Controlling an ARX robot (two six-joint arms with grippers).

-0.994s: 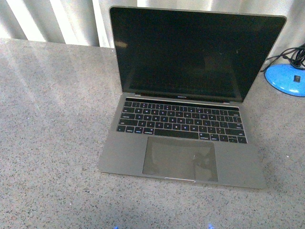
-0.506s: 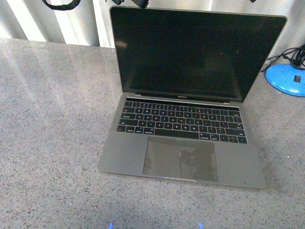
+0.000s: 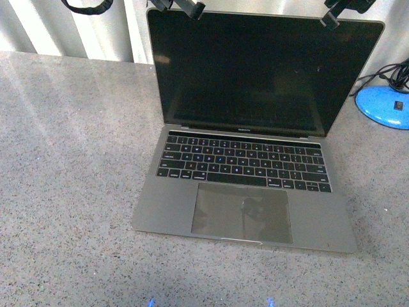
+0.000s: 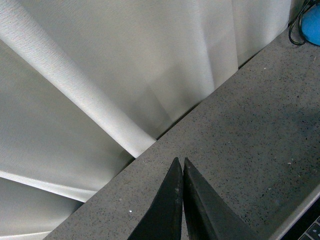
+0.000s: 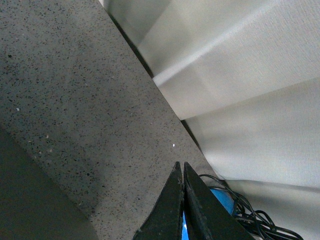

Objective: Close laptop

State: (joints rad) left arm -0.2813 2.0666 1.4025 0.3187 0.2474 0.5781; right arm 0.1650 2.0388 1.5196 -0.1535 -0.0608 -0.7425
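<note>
Left end effector (image 3: 195,11) and right end effector (image 3: 329,19), both pressed together, hang at the lid's top edge of the slim grey metal laptop (image 3: 243,214) on the speckled counter (image 3: 70,192).

Looks like a lab or test bench rather than a home. I'm facing a grey speckled counter (image 3: 70,192) with one laptop (image 3: 243,160) on it. A white pleated curtain (image 3: 38,25) hangs right behind, meeting the counter's far edge. At the right edge there's a blue base (image 3: 383,105) with black cables (image 3: 399,73) running to it. Both my wrist cams show the same counter and curtain.
</note>
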